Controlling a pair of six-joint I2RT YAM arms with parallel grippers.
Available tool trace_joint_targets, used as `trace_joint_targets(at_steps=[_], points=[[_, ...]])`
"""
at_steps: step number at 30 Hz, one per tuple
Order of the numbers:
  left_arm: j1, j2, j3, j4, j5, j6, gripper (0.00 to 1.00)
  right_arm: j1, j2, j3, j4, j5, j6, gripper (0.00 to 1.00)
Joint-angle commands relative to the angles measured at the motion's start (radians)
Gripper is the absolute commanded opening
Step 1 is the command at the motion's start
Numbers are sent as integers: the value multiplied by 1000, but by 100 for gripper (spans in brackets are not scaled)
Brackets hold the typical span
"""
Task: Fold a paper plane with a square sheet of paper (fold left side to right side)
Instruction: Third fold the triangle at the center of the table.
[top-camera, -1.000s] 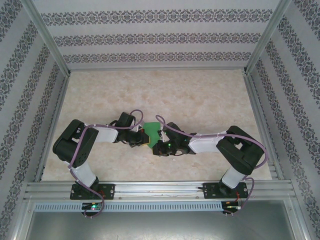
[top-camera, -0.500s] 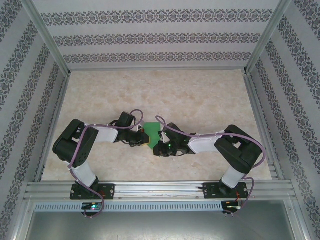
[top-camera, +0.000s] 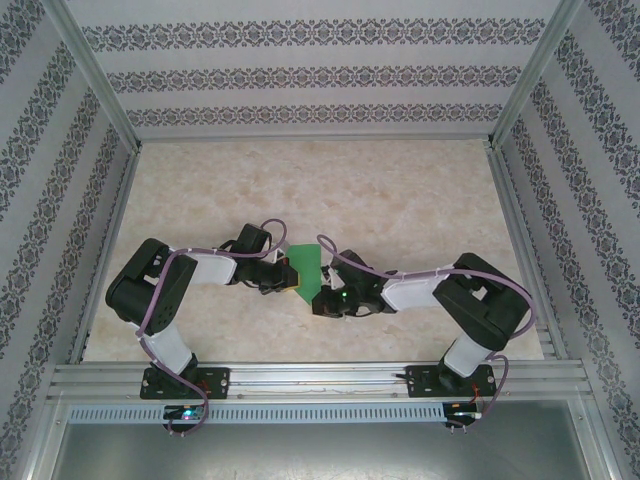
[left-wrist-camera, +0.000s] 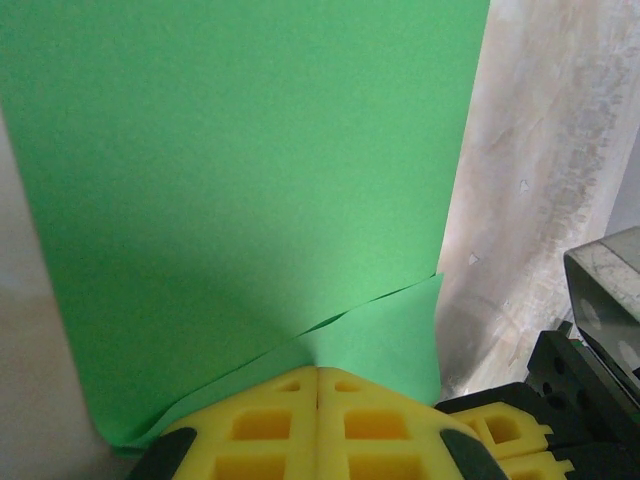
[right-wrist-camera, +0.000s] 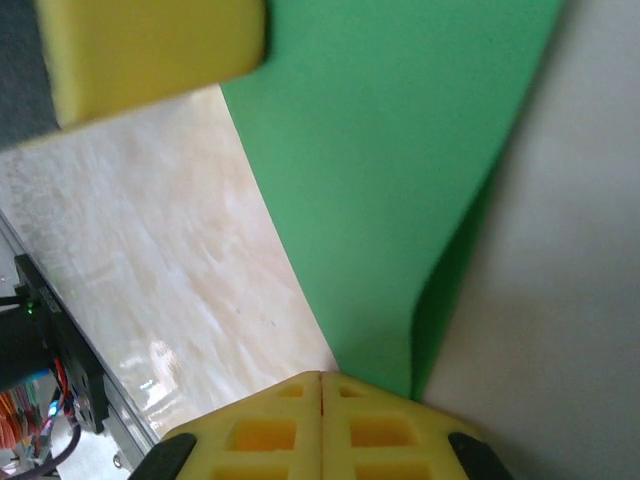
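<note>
Now right hand has clamped sheet.

a pale marbled tabletop takes up the middle of the overhead frame. striped floral wallpaper covers the back wall at the top, the left wall and the right wall. slanting metal posts run in from the upper corners. silver rails cross the bottom of the frame, a perforated strip just below them, then a dull grey panel.
</note>
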Motion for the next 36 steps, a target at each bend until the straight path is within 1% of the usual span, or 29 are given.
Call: trace_joint_targets(at_steps=[1, 5, 9, 12, 18, 23, 30, 36], points=[[-7, 46, -22, -83, -154, 19, 0, 8, -54, -47, -83, -12, 19, 4], [-7, 43, -21, -86, -152, 20, 0, 5, -159, -54, -116, -3, 11, 1], [-7, 42, -20, -83, -151, 16, 0, 4, -210, -41, -94, -2, 7, 1], [-7, 41, -21, -82, -151, 16, 0, 6, -170, -7, -65, 3, 4, 0], [-6, 40, -20, -83, -145, 17, 0, 11, -18, 111, -33, 50, -13, 0], [-6, 40, -18, -84, -140, 17, 0, 7, 68, 162, -37, 65, -18, 0], [-6, 31, -8, -84, -129, 12, 0, 5, 106, 125, -51, 80, -1, 0], [-8, 5, 8, -87, -109, 11, 0, -2, 124, 58, -2, 61, 29, 0]])
